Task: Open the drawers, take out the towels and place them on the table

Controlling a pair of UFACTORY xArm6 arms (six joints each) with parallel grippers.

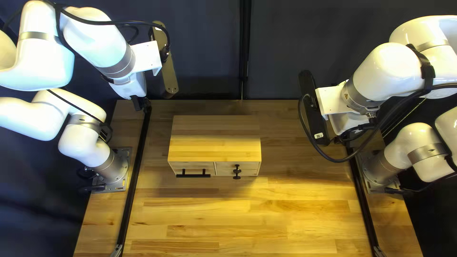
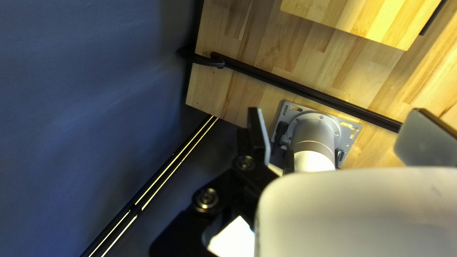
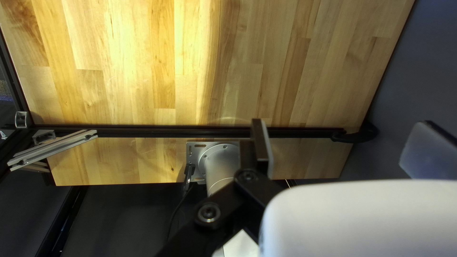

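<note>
Chest (image 1: pixel 214 148) with two shut drawers at middle of table (image 1: pixel 250 221), fronts toward near edge, towels unseen. Bar handle (image 1: pixel 193 174) on left drawer (image 1: pixel 185 165) lying left-right, nearer left hand (image 2: pixel 335 117); knob (image 1: pixel 236 171) nearer right hand (image 3: pixel 341 123). Both hands wide, empty, raised far back.

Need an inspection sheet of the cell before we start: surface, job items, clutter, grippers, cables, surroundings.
Surface: pale wooden plank table, bare around the chest.
Job's things: small wooden two-drawer chest at centre; drawers with black bar handle and black knob both shut; towels not seen.
Clutter: nothing seen.
Grippers: left gripper and right gripper open, empty, raised at the table's sides.
Cables: black cable hangs looped by the right gripper.
Surroundings: dark curtain behind; black rails along both sides.
</note>
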